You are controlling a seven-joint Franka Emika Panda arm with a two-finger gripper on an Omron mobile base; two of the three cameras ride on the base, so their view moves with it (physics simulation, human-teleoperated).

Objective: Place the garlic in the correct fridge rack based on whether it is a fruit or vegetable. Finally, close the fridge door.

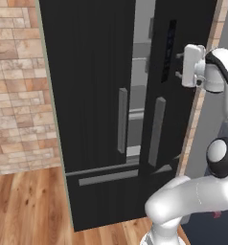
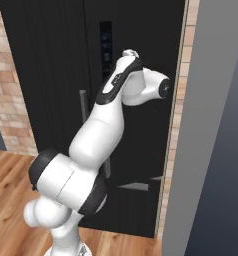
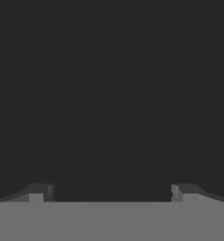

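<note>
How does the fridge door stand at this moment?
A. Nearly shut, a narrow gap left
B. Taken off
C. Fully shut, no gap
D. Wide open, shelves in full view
A: in the left base view the fridge door leaves a narrow pale gap, with the open gripper at its face.

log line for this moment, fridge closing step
phase: pushing fridge door shut | gripper: open, empty, fingertips at door face | door: slightly ajar, gap shows shelves | garlic: not visible

— What do you see ahead of the hand?
— Glossy black fridge door [image 3: 112, 94], very close. Your gripper [image 3: 112, 192] fingertips [image 3: 38, 192] stand wide apart, nothing between them.
</note>
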